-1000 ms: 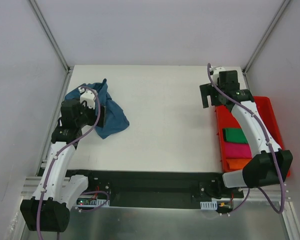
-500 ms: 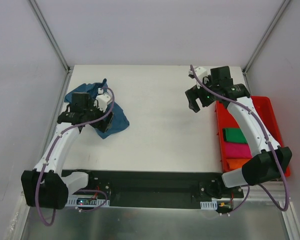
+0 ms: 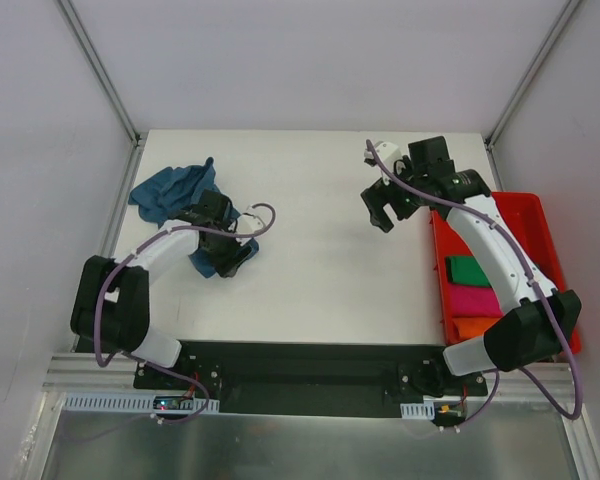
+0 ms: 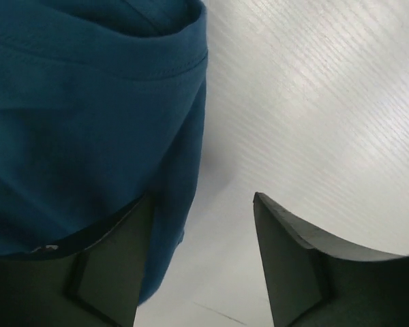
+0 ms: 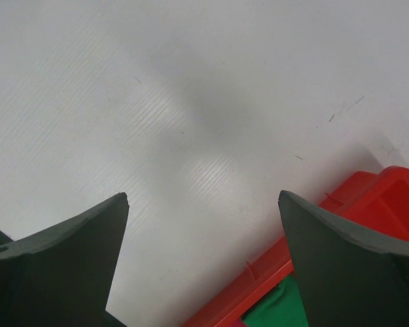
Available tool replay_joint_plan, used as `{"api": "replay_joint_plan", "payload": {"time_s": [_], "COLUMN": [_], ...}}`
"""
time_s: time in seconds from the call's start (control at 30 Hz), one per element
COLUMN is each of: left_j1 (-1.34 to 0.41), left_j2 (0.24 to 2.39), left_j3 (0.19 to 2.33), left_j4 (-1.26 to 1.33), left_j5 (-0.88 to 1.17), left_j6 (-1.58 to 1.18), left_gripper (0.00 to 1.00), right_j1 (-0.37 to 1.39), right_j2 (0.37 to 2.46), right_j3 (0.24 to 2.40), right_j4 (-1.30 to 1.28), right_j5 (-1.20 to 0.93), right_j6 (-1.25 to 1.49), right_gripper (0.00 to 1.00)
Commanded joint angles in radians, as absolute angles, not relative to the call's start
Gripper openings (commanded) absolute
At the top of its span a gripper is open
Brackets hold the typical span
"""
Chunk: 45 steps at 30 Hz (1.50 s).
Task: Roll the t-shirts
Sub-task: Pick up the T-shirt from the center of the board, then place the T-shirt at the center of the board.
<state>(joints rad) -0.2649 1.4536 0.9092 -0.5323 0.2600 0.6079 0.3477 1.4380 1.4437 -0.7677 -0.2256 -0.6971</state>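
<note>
Your white table (image 3: 330, 260) sits inside plain white walls; the dark teal t-shirt (image 3: 170, 190) lies crumpled towards its far left corner, not yet spread flat; your left gripper (image 4: 203, 204) is down at the shirt's near right edge, jaws apart, one finger against the hem and the other over bare table, likely placed to pinch that edge; your right gripper (image 5: 203, 196) hangs wide and empty over bare table just beside the red tray (image 3: 540, 215), clear of the work; the green shirt (image 3: 470, 271), magenta shirt (image 3: 472, 299) and orange shirt (image 3: 477, 326) lie in that tray.
</note>
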Motion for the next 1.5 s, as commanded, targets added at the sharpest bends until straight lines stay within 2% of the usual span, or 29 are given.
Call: {"api": "replay_joint_plan", "payload": {"time_s": [0.0, 0.03, 0.07, 0.1, 0.13, 0.2, 0.23, 0.4, 0.53, 0.67, 0.87, 1.1, 1.23, 1.47], "left_j1": [-0.328, -0.334, -0.337, -0.339, -0.339, -0.339, -0.339, -0.339, -0.339, -0.347, -0.359, -0.382, -0.380, -0.379], "left_j2": [1.560, 1.575, 1.589, 1.606, 1.611, 1.603, 1.598, 1.417, 1.270, 1.216, 1.304, 1.537, 1.614, 1.632], "left_j3": [0.905, 0.908, 0.914, 0.939, 0.951, 0.975, 0.983, 1.076, 1.256, 1.416, 1.750, 2.130, 2.220, 2.221], "left_j4": [-0.459, -0.445, -0.436, -0.436, -0.436, -0.437, -0.437, -0.508, -0.691, -0.828, -0.916, -0.911, -0.896, -0.896], "left_j5": [0.169, 0.155, 0.131, 0.130, 0.127, 0.112, 0.106, 0.176, 0.465, 0.627, 0.696, 0.763, 0.666, 0.690], "left_j6": [0.673, 0.670, 0.664, 0.657, 0.655, 0.661, 0.666, 0.641, 0.594, 0.517, 0.413, 0.286, 0.261, 0.239], "left_gripper": [0.53, 0.47, 0.38, 0.23, 0.15, 0.02, 0.00, 0.00, 0.00, 0.00, 0.00, 0.00, 0.00, 0.00], "right_j1": [0.354, 0.356, 0.353, 0.354, 0.354, 0.354, 0.354, 0.356, 0.354, 0.354, 0.354, 0.356, 0.382, 0.478], "right_j2": [1.387, 1.384, 1.384, 1.382, 1.376, 1.368, 1.364, 1.341, 1.324, 1.310, 1.304, 1.324, 1.324, 1.370], "right_j3": [1.422, 1.419, 1.416, 1.414, 1.405, 1.390, 1.382, 1.351, 1.354, 1.364, 1.394, 1.453, 1.485, 1.448], "right_j4": [-0.776, -0.776, -0.772, -0.769, -0.762, -0.749, -0.743, -0.730, -0.732, -0.761, -0.781, -0.799, -0.807, -0.749], "right_j5": [-0.229, -0.222, -0.221, -0.215, -0.210, -0.199, -0.198, -0.202, -0.261, -0.316, -0.370, -0.446, -0.523, -0.555], "right_j6": [-0.718, -0.718, -0.719, -0.721, -0.722, -0.723, -0.726, -0.721, -0.727, -0.756, -0.765, -0.749, -0.698, -0.649], "right_gripper": [0.96, 0.96, 0.96, 0.96, 0.96, 0.96, 0.96, 0.96, 0.96, 0.96, 0.96, 0.96, 0.98, 0.98]}}
